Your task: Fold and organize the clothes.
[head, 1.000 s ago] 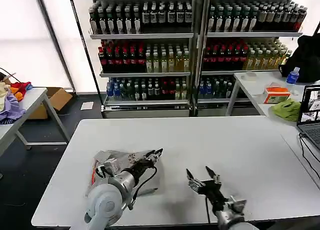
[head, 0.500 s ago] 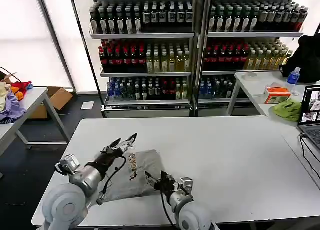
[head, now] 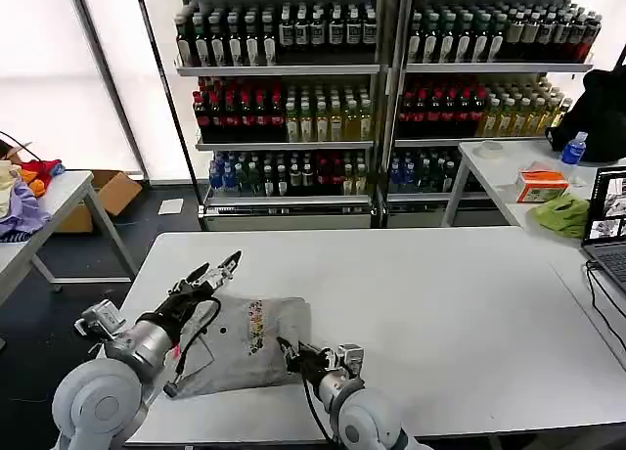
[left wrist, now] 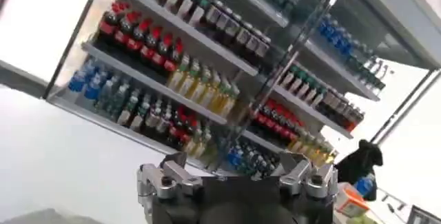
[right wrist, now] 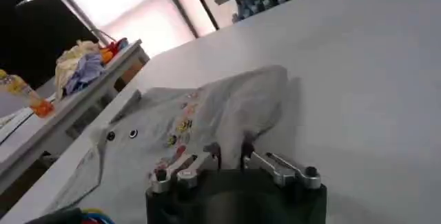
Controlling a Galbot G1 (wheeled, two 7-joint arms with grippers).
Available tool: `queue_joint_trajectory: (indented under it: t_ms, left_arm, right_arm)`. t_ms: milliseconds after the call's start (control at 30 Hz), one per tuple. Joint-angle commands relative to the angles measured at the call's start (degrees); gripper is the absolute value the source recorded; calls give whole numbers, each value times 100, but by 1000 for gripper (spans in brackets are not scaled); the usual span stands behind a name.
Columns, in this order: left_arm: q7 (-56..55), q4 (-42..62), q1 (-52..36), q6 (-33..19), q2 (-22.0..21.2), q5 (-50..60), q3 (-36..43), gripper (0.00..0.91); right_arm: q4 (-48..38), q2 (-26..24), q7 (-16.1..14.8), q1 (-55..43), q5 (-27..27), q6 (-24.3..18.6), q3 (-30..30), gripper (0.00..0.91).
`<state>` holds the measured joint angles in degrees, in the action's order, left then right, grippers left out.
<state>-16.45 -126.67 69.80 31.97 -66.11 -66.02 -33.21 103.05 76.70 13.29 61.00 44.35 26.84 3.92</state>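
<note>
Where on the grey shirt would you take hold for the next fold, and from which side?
Probably the near right edge of the grey shirt, approached from the robot's side. That hem lies bunched and slightly raised off the white table, right at the right hand, giving the fingers something to pinch. The left hand hovers open above the far left edge.

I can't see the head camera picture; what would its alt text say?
A light grey shirt with a small multicoloured chest print lies folded flat on a white table. The robot's left gripper hovers open above the shirt's far edge, while the right gripper reaches into its near edge. Shelves of bottled drinks stand behind.
</note>
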Motion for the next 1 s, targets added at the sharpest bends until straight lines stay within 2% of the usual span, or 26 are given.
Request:
queue_joint_trajectory:
  t_ms: [33,267,400,533,567,667,700,900,1000]
  left_arm:
    - [58,66,68,6,49,-53,-448,907]
    - [198,180,251,-3,131,-10,-682,907]
    - [203,166,280,5,75,19,-634,907]
    - [207,139,265,2,3,91,-517,907]
    - [204,134,253,2,-19,115,-477,907]
    - [184,118,198,2,-79,148,-410,907]
    - [174,118,183,4,-89,155,-392,907]
    - [175,14,228,15,-77,195,-357,907]
    - [185,-27,271,13,-97,224,-358,907]
  right_arm:
    - [386,-502,-639,288,-470,-132,-596,0]
    - [810,-1532,-958,734,-379,9,-1651,0]
    - [836,-2039,-1007,1052,-527,202,-2282,0]
    - [922,-2198,-892,1347,-518,292,-2701,0]
    - [959,-2203,-844,1391,-550,307,-2713,907]
    - [1023,-2097,-807,1416,-949,260,-2787,907]
    - [1047,-2019,-766,1405,-1242,167,-2884,907]
    - [1683,-2065,-703,1931,-1451,209,-3491,907]
    - [1828,-1923,-319,2009,-2165,55,-3514,907]
